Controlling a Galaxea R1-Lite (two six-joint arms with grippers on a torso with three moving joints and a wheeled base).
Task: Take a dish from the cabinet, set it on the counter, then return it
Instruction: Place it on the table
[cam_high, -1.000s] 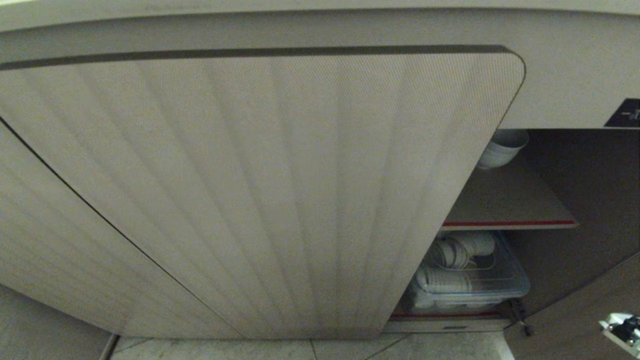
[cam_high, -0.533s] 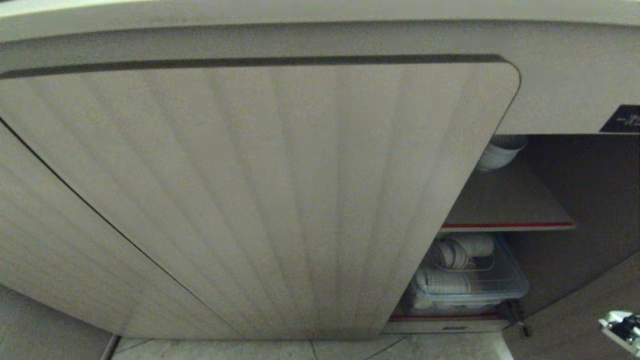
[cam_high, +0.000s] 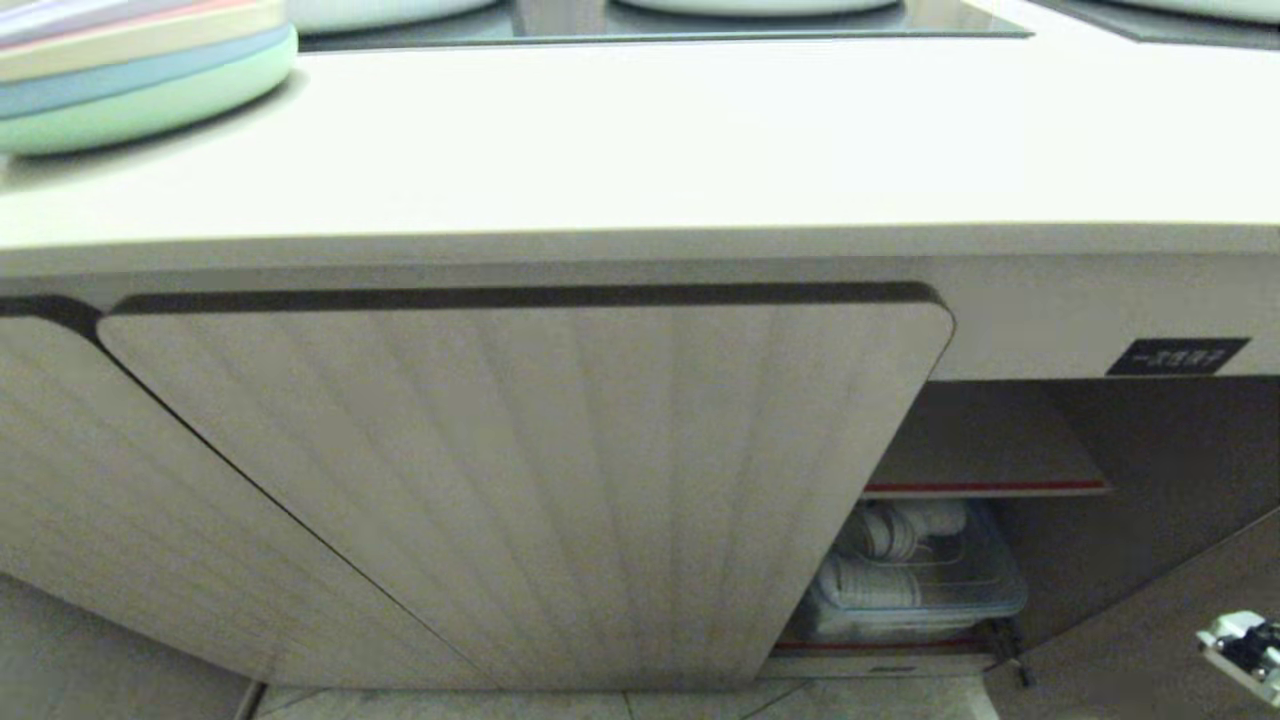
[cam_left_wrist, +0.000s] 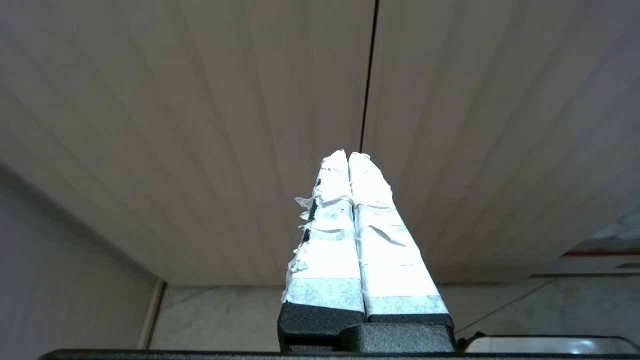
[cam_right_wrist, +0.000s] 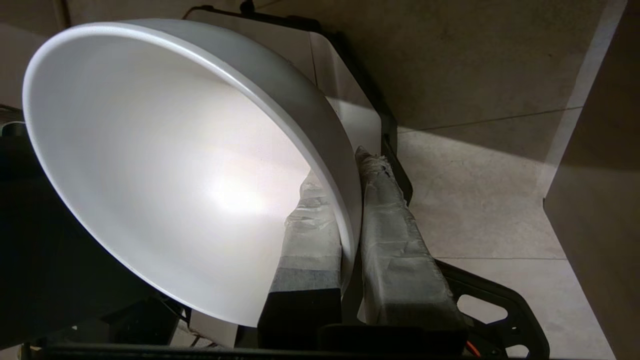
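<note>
In the right wrist view, the dish, a plain white bowl, hangs tilted over the tiled floor. My right gripper is shut on its rim, one taped finger inside the bowl and one outside. The cabinet fills the head view with its beige ribbed doors. It stands open at the right, showing the red-edged shelf and the black label. Above it runs the beige counter. My left gripper is shut on nothing and faces the ribbed doors.
Pastel plates are stacked on the counter's left end. Black cooktop glass lies along its back. A clear bin of white dishes sits under the shelf. The metal hinge of the open cabinet door shows at the lower right edge.
The head camera has risen, so the counter top and the pastel plates have come into view. The white bowls on the upper shelf have dropped out of sight. The door hinge stays at the lower right.
</note>
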